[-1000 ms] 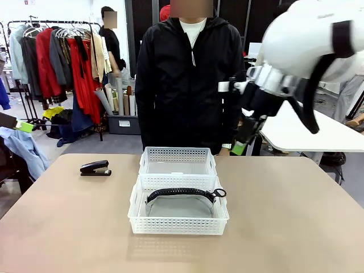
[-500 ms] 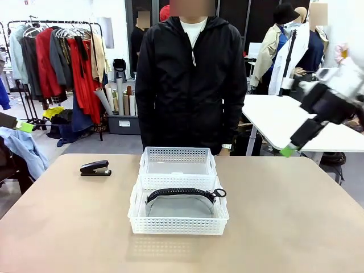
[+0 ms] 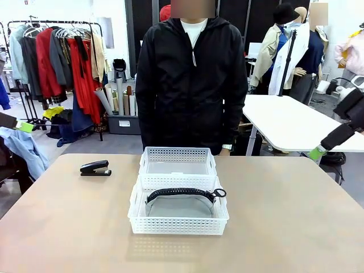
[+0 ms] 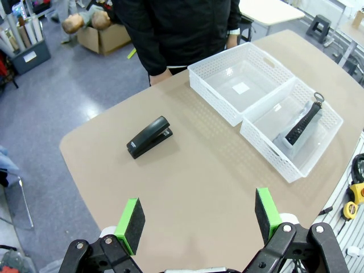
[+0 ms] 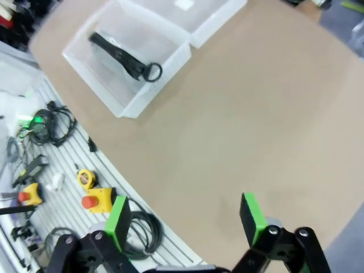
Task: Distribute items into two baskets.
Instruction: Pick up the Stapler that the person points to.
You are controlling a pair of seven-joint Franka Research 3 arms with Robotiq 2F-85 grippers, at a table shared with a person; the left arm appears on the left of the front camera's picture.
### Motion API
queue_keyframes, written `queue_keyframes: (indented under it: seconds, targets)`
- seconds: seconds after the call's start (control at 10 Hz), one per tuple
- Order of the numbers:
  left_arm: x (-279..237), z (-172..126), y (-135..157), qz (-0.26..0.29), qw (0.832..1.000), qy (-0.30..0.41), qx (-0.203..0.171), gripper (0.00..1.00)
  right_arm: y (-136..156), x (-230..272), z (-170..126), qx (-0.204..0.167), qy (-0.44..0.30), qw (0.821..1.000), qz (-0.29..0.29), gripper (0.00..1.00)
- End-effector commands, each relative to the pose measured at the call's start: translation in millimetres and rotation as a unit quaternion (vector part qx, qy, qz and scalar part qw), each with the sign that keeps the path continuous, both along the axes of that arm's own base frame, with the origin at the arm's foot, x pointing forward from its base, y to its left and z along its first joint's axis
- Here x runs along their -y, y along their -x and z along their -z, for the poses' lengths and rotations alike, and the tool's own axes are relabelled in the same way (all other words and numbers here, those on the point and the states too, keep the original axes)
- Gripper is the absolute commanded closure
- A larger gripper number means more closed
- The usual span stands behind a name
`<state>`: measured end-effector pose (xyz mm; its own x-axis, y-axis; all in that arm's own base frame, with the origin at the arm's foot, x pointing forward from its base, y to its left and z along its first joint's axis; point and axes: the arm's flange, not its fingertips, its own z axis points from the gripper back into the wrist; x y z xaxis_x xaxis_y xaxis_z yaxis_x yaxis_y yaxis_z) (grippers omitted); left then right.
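Stapler point(image 4: 149, 137): in the left wrist view it is a black, hard, wedge-shaped block lying flat on the matte tan table point(image 4: 187, 182), apart from both baskets. The empty basket point(image 4: 207, 94) is white plastic with lattice walls and a small white label on its floor. Its long side touches the filled basket point(image 4: 267, 151), made of the same plastic, where the soft grey pouch point(image 4: 290, 147) lies under its black coiled strap point(image 4: 301, 122), which ends in a ring. The left gripper point(image 4: 199, 213) hangs above the table's edge with its fingers spread wide, green pads point(image 4: 131, 219) facing each other, holding and touching nothing.

In the right wrist view the right gripper point(image 5: 185, 219) is likewise spread wide and empty, above the table's rim. The filled basket sits at upper left with the strap lying slantwise across the pouch.

In the front view the stapler lies left of the baskets. The empty basket is the far one, in front of a person point(image 3: 191, 85) in a black jacket. The filled basket is the near one, its strap arched over the pouch.
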<state>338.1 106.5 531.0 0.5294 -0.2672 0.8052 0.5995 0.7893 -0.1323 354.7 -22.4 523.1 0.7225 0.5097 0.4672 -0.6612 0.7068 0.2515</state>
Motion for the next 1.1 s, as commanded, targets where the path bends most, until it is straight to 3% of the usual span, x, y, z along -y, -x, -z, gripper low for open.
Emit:
queue_keyframes:
  seconds: [0.0,0.6,0.7,1.0]
  targets:
    - [-1,0,0,0.005,1.0,0.006,0.005,0.0,11,27,11,0.026,-0.047,0.999,0.004,0.0]
    - [-1,0,0,0.005,1.0,0.006,0.005,0.0,21,46,10,0.077,-0.109,0.991,0.025,0.0]
    - [-1,0,0,0.005,1.0,0.006,0.005,0.0,19,47,5,0.037,-0.08,0.996,0.025,0.0]
    - [-1,0,0,0.005,1.0,0.006,0.005,0.0,19,47,5,0.037,-0.08,0.996,0.025,0.0]
